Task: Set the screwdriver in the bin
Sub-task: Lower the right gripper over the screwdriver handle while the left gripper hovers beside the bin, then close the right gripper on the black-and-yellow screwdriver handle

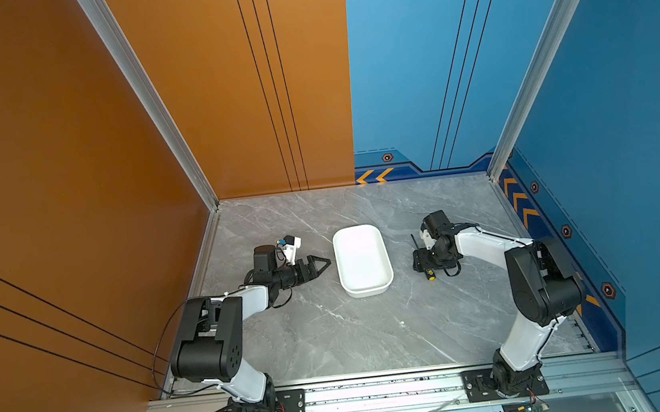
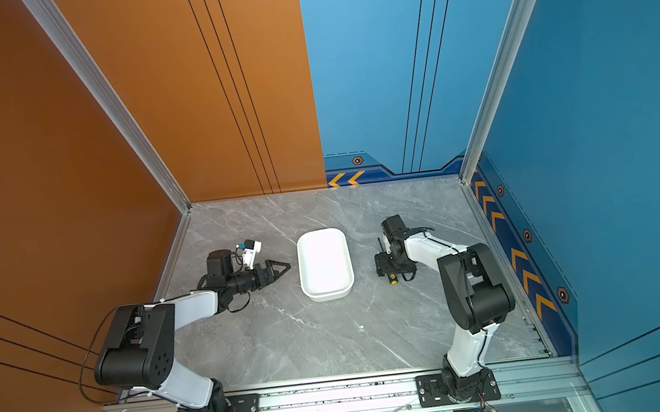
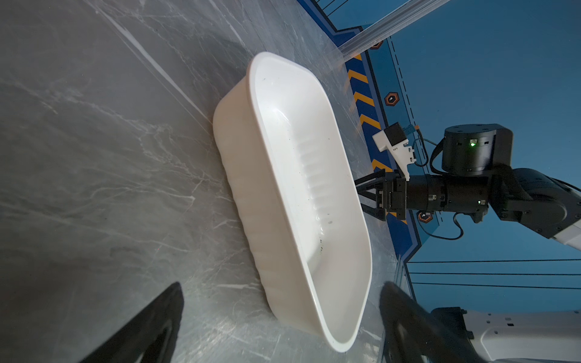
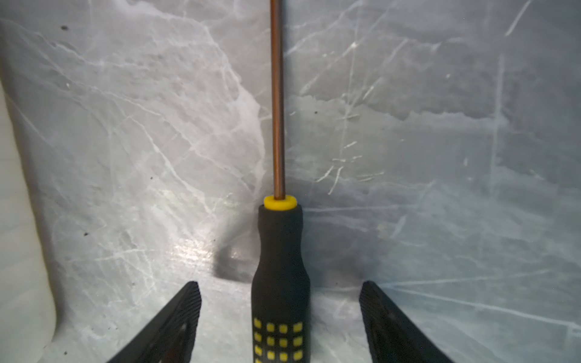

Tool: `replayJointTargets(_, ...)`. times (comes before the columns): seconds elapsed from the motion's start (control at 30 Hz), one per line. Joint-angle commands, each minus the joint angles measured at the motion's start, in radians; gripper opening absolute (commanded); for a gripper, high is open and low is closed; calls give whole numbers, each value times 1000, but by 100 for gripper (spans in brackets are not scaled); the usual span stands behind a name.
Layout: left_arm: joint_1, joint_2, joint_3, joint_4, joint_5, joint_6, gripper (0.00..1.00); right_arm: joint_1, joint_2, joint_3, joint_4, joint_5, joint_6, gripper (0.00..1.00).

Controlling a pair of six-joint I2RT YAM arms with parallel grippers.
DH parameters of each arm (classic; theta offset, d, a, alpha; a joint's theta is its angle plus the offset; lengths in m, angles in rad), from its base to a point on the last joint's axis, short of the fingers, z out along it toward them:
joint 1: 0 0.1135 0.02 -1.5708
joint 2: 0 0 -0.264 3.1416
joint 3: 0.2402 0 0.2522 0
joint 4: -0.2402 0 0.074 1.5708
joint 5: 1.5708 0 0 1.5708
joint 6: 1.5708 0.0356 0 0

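Screwdriver (image 4: pixel 279 245) flat on surface (image 4: pixel 125 141), handle betw. spread right pincer (image 4: pixel 279 284), untouched. Close squarely on handle, lift level, clear bin (image 1: pixel 366 293) rim. Idle left pincer (image 3: pixel 281 289) spread too.

Screwdriver (image 4: pixel 279 245) flat on marble table (image 4: pixel 125 157), end effector (image 4: pixel 279 285) jaws apart astride handle

Both top views: high above the front edge, looking down on the whole worktop (image 1: pixel 333 332). Left wrist: low, side-on beside the bin (image 3: pixel 251 188). Right wrist: close over the screwdriver (image 4: pixel 279 283).
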Motion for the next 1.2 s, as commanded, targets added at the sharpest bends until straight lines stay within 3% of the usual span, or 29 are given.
replayJointTargets(0.0, -5, 13, -5, -18, 18, 0, 98, 8, 20, 37, -48, 23, -16, 74)
replayJointTargets(0.67, 3, 22, -4, -24, 9, 2, 98, 15, 68, 77, -105, 40, -31, 38)
replayJointTargets(0.97, 5, 32, -3, -27, 7, 1, 98, 16, 80, 98, -126, 39, -26, 18)
replayJointTargets(1.1, 8, 33, -1, -28, 6, -1, 98, 15, 63, 106, -140, 17, -2, 0)
replayJointTargets(1.17, 7, 32, -2, -28, 9, -1, 98, 15, 39, 106, -140, -8, 14, 0)
